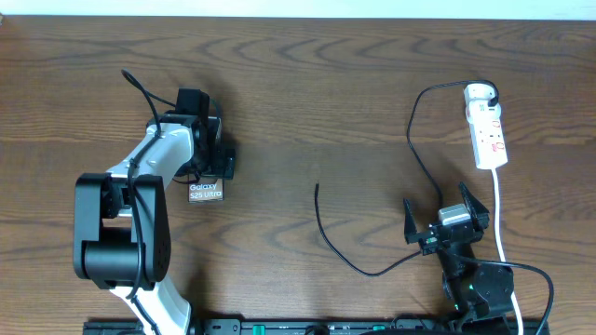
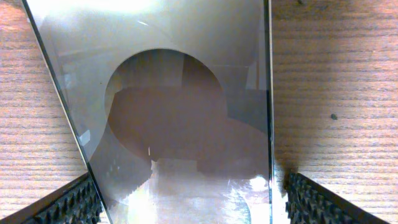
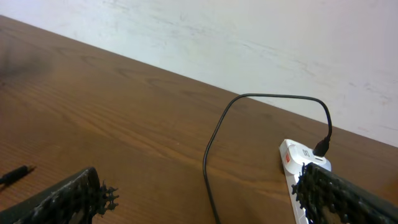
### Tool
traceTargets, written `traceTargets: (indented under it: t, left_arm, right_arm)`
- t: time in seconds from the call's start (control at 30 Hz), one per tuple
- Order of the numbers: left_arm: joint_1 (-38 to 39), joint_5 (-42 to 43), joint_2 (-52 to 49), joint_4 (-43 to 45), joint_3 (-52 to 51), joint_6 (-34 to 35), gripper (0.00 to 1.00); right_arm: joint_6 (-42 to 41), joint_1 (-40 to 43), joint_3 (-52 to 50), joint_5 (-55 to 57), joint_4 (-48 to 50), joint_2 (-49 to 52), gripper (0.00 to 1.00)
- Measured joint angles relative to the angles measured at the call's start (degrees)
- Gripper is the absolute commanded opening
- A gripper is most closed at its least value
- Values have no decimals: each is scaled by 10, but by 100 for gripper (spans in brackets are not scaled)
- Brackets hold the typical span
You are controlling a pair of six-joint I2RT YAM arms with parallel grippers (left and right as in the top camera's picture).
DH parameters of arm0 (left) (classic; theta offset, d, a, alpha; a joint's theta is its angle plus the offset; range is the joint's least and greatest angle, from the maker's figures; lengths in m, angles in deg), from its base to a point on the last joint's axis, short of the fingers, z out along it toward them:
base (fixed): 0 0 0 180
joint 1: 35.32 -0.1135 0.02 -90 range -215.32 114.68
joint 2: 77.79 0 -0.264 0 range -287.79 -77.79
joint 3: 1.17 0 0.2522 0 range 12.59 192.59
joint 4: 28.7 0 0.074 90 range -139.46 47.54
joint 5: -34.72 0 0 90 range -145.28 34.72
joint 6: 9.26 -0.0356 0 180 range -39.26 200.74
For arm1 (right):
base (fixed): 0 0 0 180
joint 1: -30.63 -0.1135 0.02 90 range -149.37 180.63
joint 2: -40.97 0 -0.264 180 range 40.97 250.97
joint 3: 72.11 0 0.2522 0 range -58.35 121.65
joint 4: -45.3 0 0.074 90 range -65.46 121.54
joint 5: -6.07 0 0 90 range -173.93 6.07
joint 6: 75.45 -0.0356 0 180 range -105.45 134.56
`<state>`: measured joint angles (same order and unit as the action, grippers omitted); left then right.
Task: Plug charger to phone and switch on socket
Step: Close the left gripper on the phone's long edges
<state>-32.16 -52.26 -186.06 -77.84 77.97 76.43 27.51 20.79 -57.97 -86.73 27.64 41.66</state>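
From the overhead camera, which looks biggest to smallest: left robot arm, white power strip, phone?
1. left arm, clearly largest.
2. power strip.
3. phone, smallest as seen, but the arm hides most of it, so that rank is unsure.

Three views. The overhead camera looks straight down from well above on the wooden table point(image 1: 307, 84), taking in its whole width, with the robot's side at the bottom of the frame. The left wrist camera sits very near, facing down past the left hand point(image 2: 189, 205) onto the phone point(image 2: 180, 81), whose glass fills most of the frame. Overhead shows that same phone small, left of centre. The right wrist camera sits low behind the right hand point(image 3: 205, 202), facing almost level across the table to a pale wall point(image 3: 249, 37). It shares with overhead the socket point(image 3: 297, 157) and the charger point(image 3: 214, 140) cable, both at the right.
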Motion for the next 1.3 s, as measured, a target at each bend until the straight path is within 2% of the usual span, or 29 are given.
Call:
traceTargets:
  t: [0.5, 0.6, 1.17, 1.27, 1.3]
  left_arm:
    - [0, 0, 0, 0, 0, 0, 87]
    - [0, 0, 0, 0, 0, 0, 82]
    - [0, 0, 0, -1, 0, -2, 79]
    - [0, 0, 0, -1, 0, -2, 75]
    - [0, 0, 0, -1, 0, -2, 71]
  right_arm:
    - [0, 0, 0, 0, 0, 0, 99]
    - [0, 0, 0, 0, 0, 0, 99]
    - [0, 0, 0, 0, 0, 0, 99]
    - [0, 0, 0, 0, 0, 0, 99]
    - [0, 0, 0, 0, 0, 0, 99]
